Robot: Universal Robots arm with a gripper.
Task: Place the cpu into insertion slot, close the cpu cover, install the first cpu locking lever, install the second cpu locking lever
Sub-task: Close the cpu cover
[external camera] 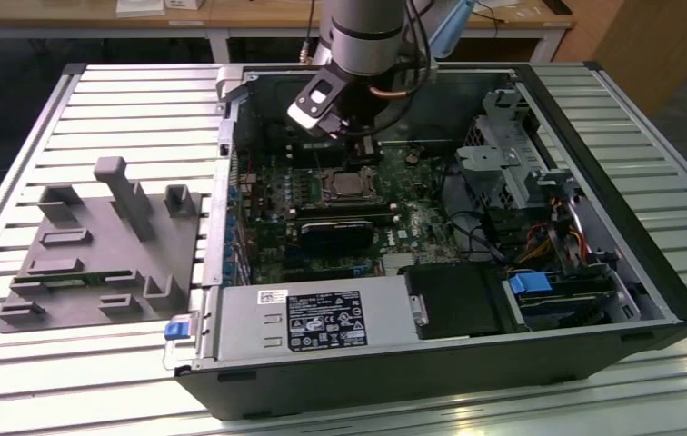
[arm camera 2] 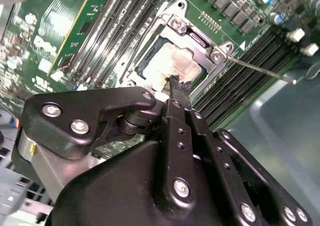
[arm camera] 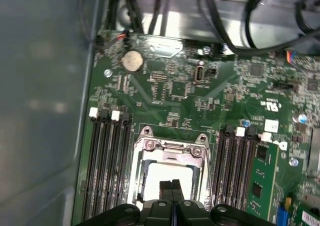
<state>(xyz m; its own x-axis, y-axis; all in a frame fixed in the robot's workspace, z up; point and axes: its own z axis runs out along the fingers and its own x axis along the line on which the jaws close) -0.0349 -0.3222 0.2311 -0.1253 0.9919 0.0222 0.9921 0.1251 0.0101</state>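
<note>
The cpu (arm camera 2: 167,66) lies flat in the insertion slot (external camera: 346,186) on the green motherboard, its pale silver top showing through the window of the cpu cover (arm camera 2: 192,43). The cover lies down over the chip in both wrist views, cpu (arm camera: 160,178) and cpu cover (arm camera: 170,151). A thin metal locking lever (arm camera 2: 260,68) sticks out from one corner of the socket, away from the board. My gripper (arm camera 2: 178,83) hangs just above the chip, shut with nothing between its black fingers (arm camera: 165,187). In the exterior view the gripper (external camera: 362,150) sits just behind the socket.
Long black memory slots (arm camera: 107,161) flank the socket on both sides. A black card with a fan (external camera: 337,234) lies in front of it. The case also holds a drive cage (external camera: 507,154), cables and a power supply (external camera: 307,318). A grey fixture block (external camera: 101,245) stands on the slatted table.
</note>
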